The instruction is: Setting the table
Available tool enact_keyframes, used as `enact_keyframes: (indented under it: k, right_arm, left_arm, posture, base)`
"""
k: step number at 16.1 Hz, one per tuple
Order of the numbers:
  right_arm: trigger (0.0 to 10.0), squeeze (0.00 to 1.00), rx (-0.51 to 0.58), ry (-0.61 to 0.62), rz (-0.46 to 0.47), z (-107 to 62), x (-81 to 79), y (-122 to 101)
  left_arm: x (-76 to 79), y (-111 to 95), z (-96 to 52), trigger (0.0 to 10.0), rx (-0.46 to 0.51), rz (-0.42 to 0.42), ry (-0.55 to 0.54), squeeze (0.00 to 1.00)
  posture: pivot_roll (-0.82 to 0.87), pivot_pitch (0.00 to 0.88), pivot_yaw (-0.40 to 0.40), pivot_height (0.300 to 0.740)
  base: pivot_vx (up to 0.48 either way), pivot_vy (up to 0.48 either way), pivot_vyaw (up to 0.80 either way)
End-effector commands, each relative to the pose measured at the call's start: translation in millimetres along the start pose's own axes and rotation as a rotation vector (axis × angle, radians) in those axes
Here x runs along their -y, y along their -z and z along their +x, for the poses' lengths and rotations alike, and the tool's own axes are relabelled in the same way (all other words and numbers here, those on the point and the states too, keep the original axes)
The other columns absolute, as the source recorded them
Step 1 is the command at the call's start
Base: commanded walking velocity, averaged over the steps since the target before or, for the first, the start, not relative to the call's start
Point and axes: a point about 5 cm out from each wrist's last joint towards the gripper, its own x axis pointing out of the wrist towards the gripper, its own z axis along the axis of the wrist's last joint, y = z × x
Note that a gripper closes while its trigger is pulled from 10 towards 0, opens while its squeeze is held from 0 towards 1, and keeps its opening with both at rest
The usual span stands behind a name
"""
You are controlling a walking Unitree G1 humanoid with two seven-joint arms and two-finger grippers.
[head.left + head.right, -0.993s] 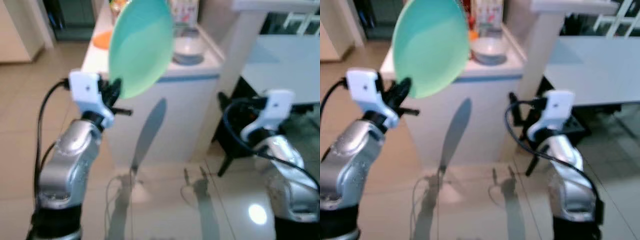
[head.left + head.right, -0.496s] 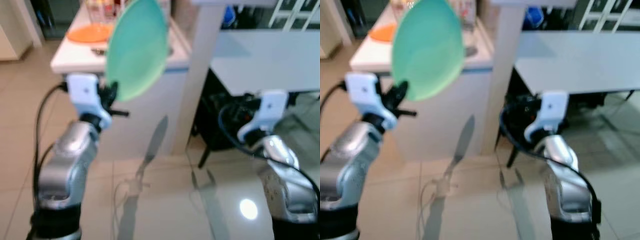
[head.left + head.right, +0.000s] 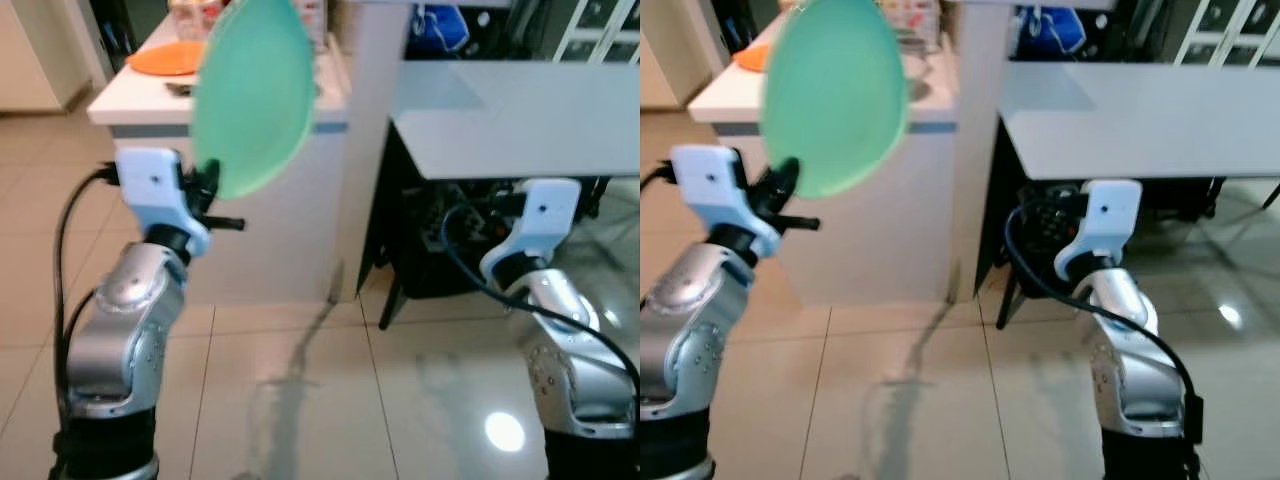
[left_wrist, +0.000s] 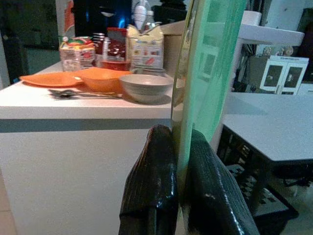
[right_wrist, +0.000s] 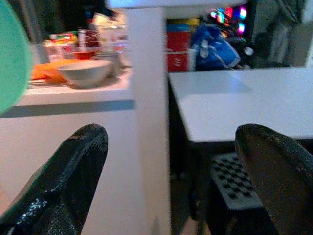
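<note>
Your left tool (image 4: 178, 196) is clenched on the lower rim of the round mint-green plastic plate (image 3: 252, 95), holding it on edge up in the air in front of the white counter (image 3: 150, 100). The plate stands nearly upright, its long axis running up and slightly to the right, with its face turned toward you. On the counter behind it you can see a flat orange plate (image 4: 49, 79), an orange bowl (image 4: 101, 79), a grey bowl (image 4: 145, 87) and some packaged goods (image 4: 144, 46). A white pillar (image 3: 370, 140) stands right of the counter, then a pale grey table (image 3: 1140, 115). Your right tool (image 5: 171, 181) hangs released, fingers spread wide, in front of that table.
</note>
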Motion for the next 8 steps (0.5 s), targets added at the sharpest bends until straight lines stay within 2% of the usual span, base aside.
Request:
enact_keyframes:
  k: [1,5,8]
  right_arm:
    - [10.0,0.0,0.003,0.029,0.005,0.0,6.4,-1.9]
    - [10.0,0.0,0.014,-0.001,0.008,0.1,0.1,-3.5]
    - [10.0,0.0,0.019,0.004,-0.002,-0.1,3.4,-5.0]
  left_arm:
    - [10.6,-9.1,3.3,10.0,0.046,0.008,0.048,0.0]
    - [10.9,-8.8,3.5,10.0,0.047,0.004,0.046,0.0]
    - [13.6,-7.7,5.6,10.0,0.049,-0.003,0.05,0.0]
  posture:
    - [0.01,0.0,-0.003,0.74]
    - [0.01,0.0,-0.006,0.74]
    - [-0.01,0.0,-0.002,0.74]
  base:
    - [0.0,-0.36,0.0]
    - [0.0,-0.36,0.0]
    - [0.0,-0.359,0.0]
